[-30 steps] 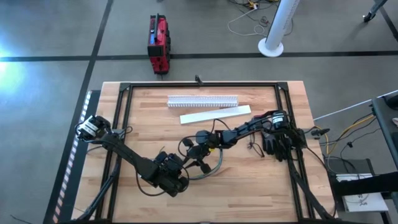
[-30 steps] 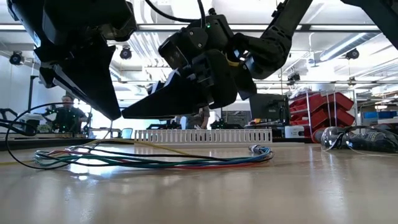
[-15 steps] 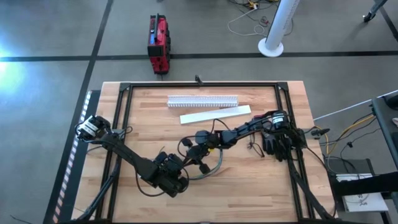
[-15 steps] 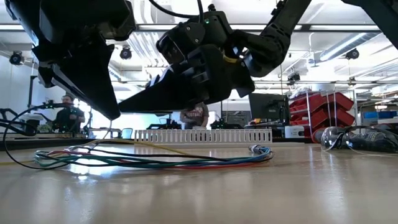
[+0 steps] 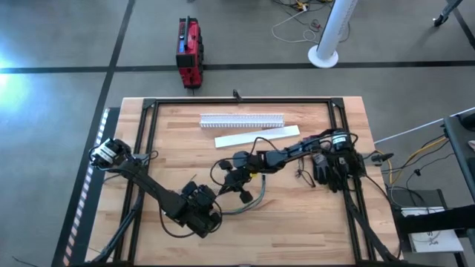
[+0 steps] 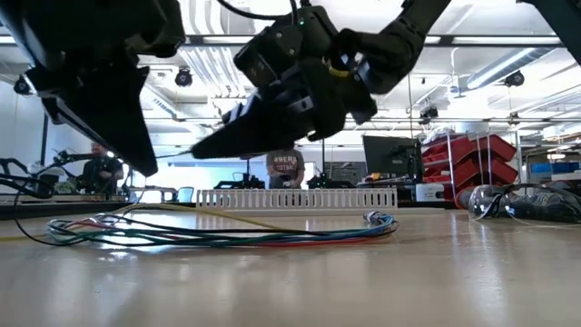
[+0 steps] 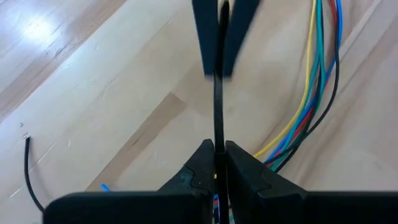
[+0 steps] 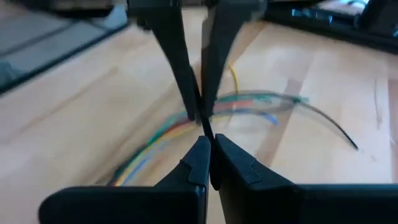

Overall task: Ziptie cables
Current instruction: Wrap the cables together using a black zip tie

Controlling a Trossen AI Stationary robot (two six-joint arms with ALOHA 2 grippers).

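- Left tool (image 7: 216,163) pinches one end of the black ziptie (image 7: 217,99); right tool (image 8: 208,158) clamps the other, above the cables (image 6: 227,236) on the counter (image 5: 297,215).
- Since earlier, both tools have moved apart over the cables.

Red toolbox (image 5: 189,52) on floor; white slotted duct (image 5: 242,119) and flat strip (image 5: 257,136) on table (image 5: 312,230).

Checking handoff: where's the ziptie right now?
The ziptie is in the air between both grippers, left gripper and right gripper each shut on an end, above the cables at mid-table in the high view.
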